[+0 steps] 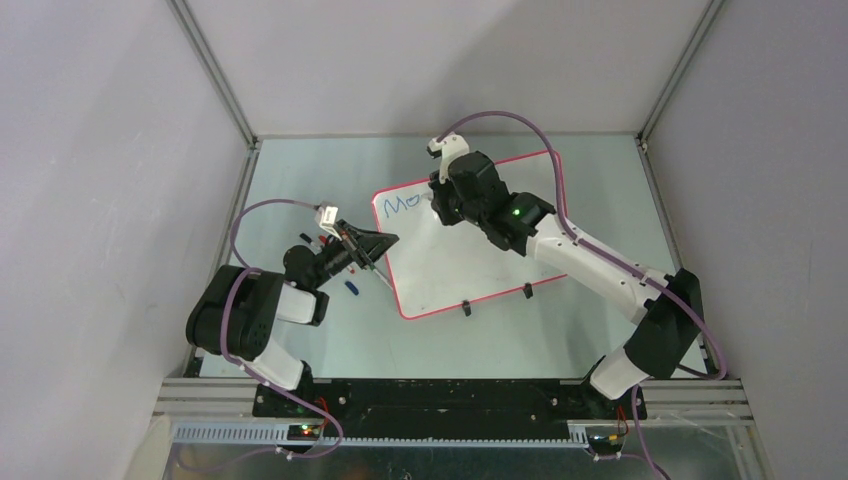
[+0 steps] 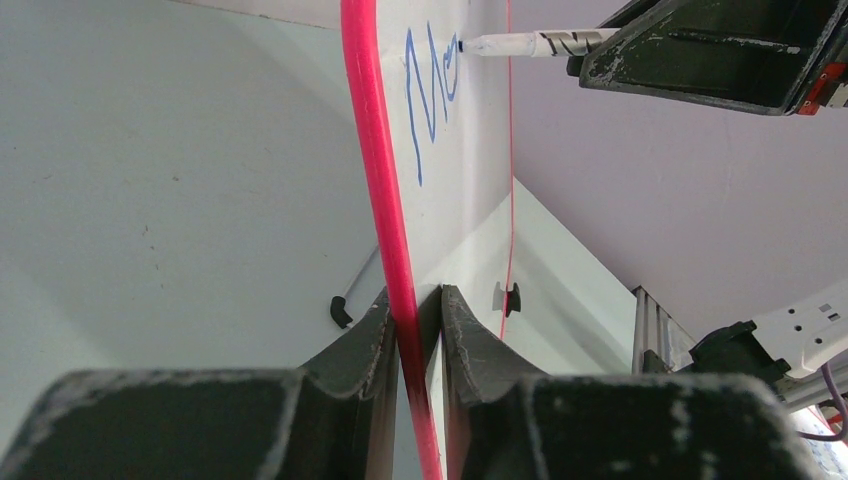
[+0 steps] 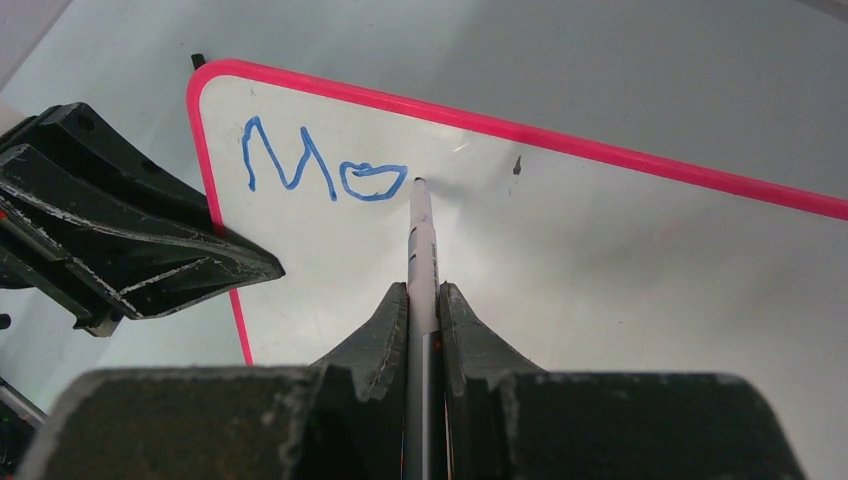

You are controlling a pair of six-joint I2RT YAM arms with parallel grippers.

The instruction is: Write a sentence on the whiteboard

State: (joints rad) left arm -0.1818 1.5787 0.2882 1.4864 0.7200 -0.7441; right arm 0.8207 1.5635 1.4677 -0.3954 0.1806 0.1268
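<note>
Board (image 1: 455,268) is held up at a slant, turned askew between the arms, clip feet (image 1: 466,308) toward you. The sentence (image 3: 322,172) is only beginning: a blue "Mo" in the far left corner.

Left claw (image 2: 415,300) is pinching the board's left edge, jaws pressed onto the red frame (image 2: 375,150). Right claw (image 3: 425,295) is clamping the marker (image 3: 423,235), tip touching the board just right of the "o".

You are probably dealing with a thin, stiff, light board with a glossy face. It is likely to shift under stroke pressure, so the frame edge is the place to hold it, clear of the writing area. The marker is slim and smooth and may twist in the jaws, so press lightly.
</note>
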